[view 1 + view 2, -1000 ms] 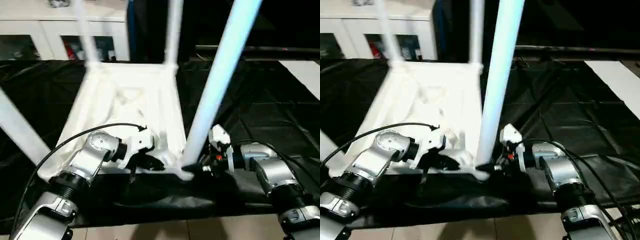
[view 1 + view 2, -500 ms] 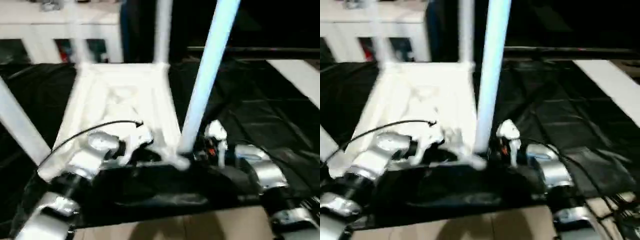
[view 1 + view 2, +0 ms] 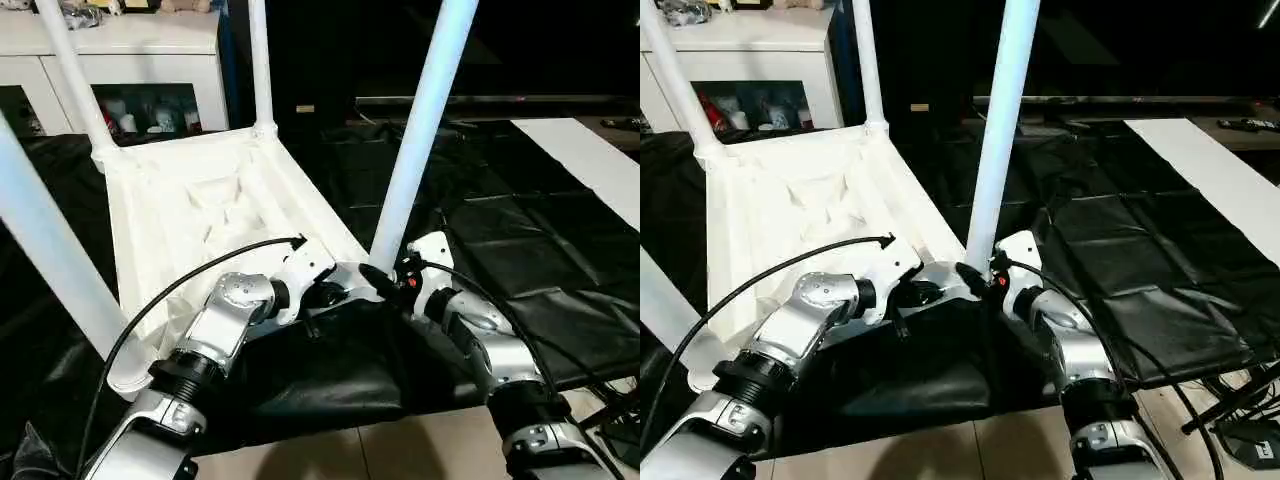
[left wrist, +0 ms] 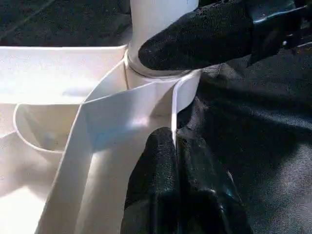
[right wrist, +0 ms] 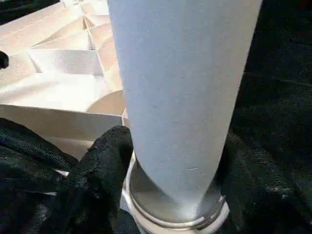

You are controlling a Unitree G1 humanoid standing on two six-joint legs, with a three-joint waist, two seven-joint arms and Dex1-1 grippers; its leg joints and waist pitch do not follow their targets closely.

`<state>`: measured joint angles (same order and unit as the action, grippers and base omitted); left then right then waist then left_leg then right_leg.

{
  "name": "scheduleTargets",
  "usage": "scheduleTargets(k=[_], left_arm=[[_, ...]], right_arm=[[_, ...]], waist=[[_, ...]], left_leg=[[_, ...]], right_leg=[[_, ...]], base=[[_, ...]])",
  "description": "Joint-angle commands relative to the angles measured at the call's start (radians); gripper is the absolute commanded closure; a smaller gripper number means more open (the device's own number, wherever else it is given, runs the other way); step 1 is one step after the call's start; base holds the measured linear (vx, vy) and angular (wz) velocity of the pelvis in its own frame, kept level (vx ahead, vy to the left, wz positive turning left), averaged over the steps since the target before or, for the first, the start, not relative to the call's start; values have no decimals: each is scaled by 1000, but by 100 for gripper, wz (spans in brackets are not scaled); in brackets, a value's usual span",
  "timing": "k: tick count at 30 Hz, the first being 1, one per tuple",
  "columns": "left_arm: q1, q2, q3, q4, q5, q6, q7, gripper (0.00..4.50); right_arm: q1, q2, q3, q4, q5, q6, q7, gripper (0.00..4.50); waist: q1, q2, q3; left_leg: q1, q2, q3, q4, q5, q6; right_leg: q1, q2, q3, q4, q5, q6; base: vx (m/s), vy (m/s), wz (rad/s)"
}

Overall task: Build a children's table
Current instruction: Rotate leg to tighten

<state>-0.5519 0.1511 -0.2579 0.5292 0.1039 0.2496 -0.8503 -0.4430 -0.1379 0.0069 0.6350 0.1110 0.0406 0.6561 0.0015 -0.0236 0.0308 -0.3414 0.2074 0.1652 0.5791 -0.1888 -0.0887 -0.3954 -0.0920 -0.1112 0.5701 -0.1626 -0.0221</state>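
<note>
At centre frame, your left gripper is clenched on the upturned children's table rim while right gripper jaws clasp the near leg, so twist unevenly and it could pop from its socket.

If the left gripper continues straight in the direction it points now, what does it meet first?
Probably the near right leg of the upside-down white plastic table, at its corner socket. The left gripper, shut on the table's thin rim, points toward it.
</note>
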Motion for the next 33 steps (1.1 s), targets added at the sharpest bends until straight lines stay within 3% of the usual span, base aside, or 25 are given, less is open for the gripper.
scheduleTargets(k=[1, 2, 3, 4, 5, 7, 9, 11, 12, 13, 15, 17, 19, 21, 27, 31, 33], left_arm=[[20, -22, -92, -42, -24, -40, -81, 450], [29, 1, -98, -55, -24, -48, -112, 450], [29, 1, -98, -55, -24, -48, -112, 450], [30, 6, -99, -57, -24, -48, -118, 450], [34, 15, -99, -62, -25, -55, -132, 450], [42, 39, -99, -71, -31, -73, -172, 450], [47, 68, -96, -77, -33, -83, -203, 450], [51, 86, -94, -82, -39, -90, -230, 450], [54, 98, -96, -89, -46, -88, -249, 450], [56, 105, -98, -92, -48, -91, -261, 450], [65, 138, -106, -111, -60, -103, -314, 450], [69, 155, -109, -120, -63, -115, -337, 450], [74, 180, -117, -132, -74, -153, -380, 450], [78, 197, -118, -145, -88, -174, -410, 450], [89, 231, -115, -193, -122, -166, -461, 450], [106, 238, -102, -229, -123, -171, -435, 450], [135, 232, -61, -294, -148, -144, -385, 406]], right_arm=[[39, -25, 116, -15, -10, 37, 193, 152], [53, -81, 113, -48, 10, 43, 276, 152], [53, -81, 113, -48, 10, 43, 276, 152], [56, -92, 113, -55, 14, 45, 291, 152], [69, -124, 115, -72, 17, 32, 329, 152], [105, -215, 114, -118, 19, -5, 408, 152], [136, -307, 86, -163, 53, 20, 493, 152], [153, -359, 56, -191, 82, 45, 540, 152], [161, -382, 41, -208, 98, 58, 560, 152], [166, -393, 34, -216, 105, 64, 570, 152], [191, -445, -3, -254, 134, 80, 610, 152], [208, -476, -23, -276, 154, 99, 633, 152], [227, -505, -59, -313, 204, 137, 643, 152], [239, -516, -88, -347, 246, 172, 637, 152], [242, -476, -166, -405, 307, 225, 536, 152], [226, -419, -202, -402, 285, 230, 381, 152], [222, -360, -216, -401, 236, 239, 207, 144]], waist=[[5, -4, -42], [12, -3, -45], [12, -3, -45], [15, -2, -48], [17, -8, -49], [28, -9, -48], [50, -6, -55], [58, -8, -58], [63, -1, -56], [62, -6, -56], [61, -2, -52], [59, -3, -48], [60, 5, -46], [60, 4, -46], [65, 7, -52], [62, 3, -52], [58, 2, -50]], left_leg=[[-5, 20, -9, -77, -382, 54], [-8, 24, -6, -76, -352, 69], [-8, 24, -6, -76, -352, 69], [-9, 27, 2, -72, -298, 86], [-12, 24, 6, -69, -267, 92], [-9, 24, 8, -66, -248, 102], [-11, 26, 12, -60, -149, 141], [-10, 27, 12, -58, -122, 155], [-10, 28, 12, -57, -112, 163], [-16, 28, 11, -57, -112, 164], [-16, 27, 9, -60, -145, 153], [-15, 27, 11, -62, -187, 132], [-13, 26, 10, -63, -207, 120], [-11, 28, 9, -65, -211, 114], [-10, 32, 9, -63, -162, 101], [-10, 27, 11, -62, -136, 93], [-10, 25, 11, -65, -139, 72]], right_leg=[[35, -53, 39, -98, -518, -85], [39, -53, 45, -90, -458, -104], [39, -53, 45, -90, -458, -104], [37, -51, 52, -76, -341, -155], [39, -51, 54, -70, -301, -176], [40, -52, 57, -67, -290, -183], [49, -49, 60, -47, -151, -218], [53, -49, 60, -42, -108, -229], [51, -49, 61, -38, -81, -244], [56, -50, 59, -37, -83, -247], [59, -50, 57, -46, -138, -234], [57, -49, 56, -54, -226, -211], [55, -49, 55, -62, -289, -189], [53, -48, 55, -64, -313, -172], [49, -48, 57, -49, -221, -203], [49, -49, 59, -44, -180, -216], [49, -51, 59, -47, -223, -199]], base=[[0, 0, 0], [0, 0, 0], [0, 0, 0], [0, 0, 0], [0, 0, 0], [27, -9, 4], [57, -17, 7], [0, 0, 0], [0, 0, 0], [0, 0, 0], [0, 0, 0], [0, 0, 0], [0, 0, 0], [0, 0, 0], [0, 0, 0], [0, 0, 0], [0, 0, 0]])
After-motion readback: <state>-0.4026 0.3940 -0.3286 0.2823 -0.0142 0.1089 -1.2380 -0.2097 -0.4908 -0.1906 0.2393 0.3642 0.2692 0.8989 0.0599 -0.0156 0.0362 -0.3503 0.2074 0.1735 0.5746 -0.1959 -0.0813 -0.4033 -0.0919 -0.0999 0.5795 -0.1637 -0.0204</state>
